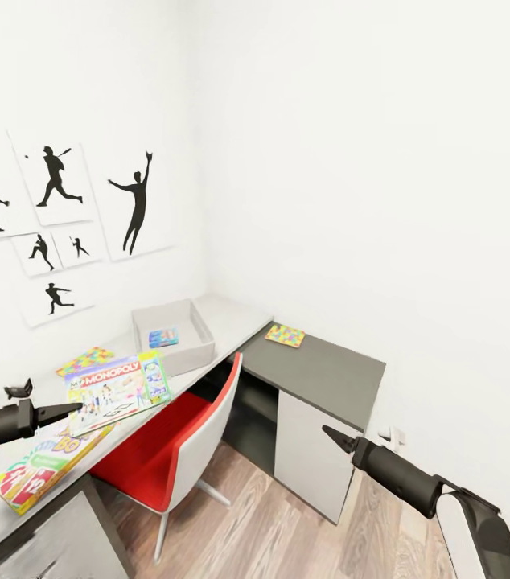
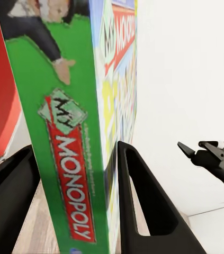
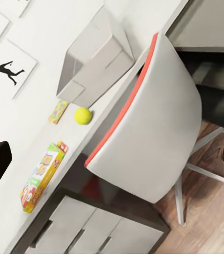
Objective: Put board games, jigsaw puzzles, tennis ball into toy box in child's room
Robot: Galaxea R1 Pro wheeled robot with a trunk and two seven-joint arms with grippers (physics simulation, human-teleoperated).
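At the left of the head view, the left end effector (image 1: 54,412) grips the Monopoly box (image 1: 118,391) by its near edge and holds it above the worktop (image 1: 231,315); in the left wrist view its two dark fingers (image 2: 143,206) are pressed on both faces of this green-edged box (image 2: 64,132), so this game is in transport and not yet delivered. Below it, the SKIP-BO box (image 1: 42,466) lies flat on the worktop near the front edge, and it waits for its turn. Just behind the Monopoly box, one jigsaw puzzle (image 1: 84,359) lies on the worktop, partly hidden by the box. In the right wrist view the tennis ball (image 3: 82,115) rests on the worktop near this puzzle and in front of the toy box (image 3: 93,58). Further right, the toy box (image 1: 199,338) stands at the far end of the worktop, and a small blue box (image 1: 163,337) already lies inside; I judge it is the blue board game, so one item seems done. Right of it, the second jigsaw puzzle (image 1: 285,334) lies on the lower dark grey side cabinet (image 1: 327,378), well apart from the toy box. At the far right, the right end effector (image 1: 337,439) hangs over the floor with nothing in it, its fingers look spread open. So five things remain, I think.
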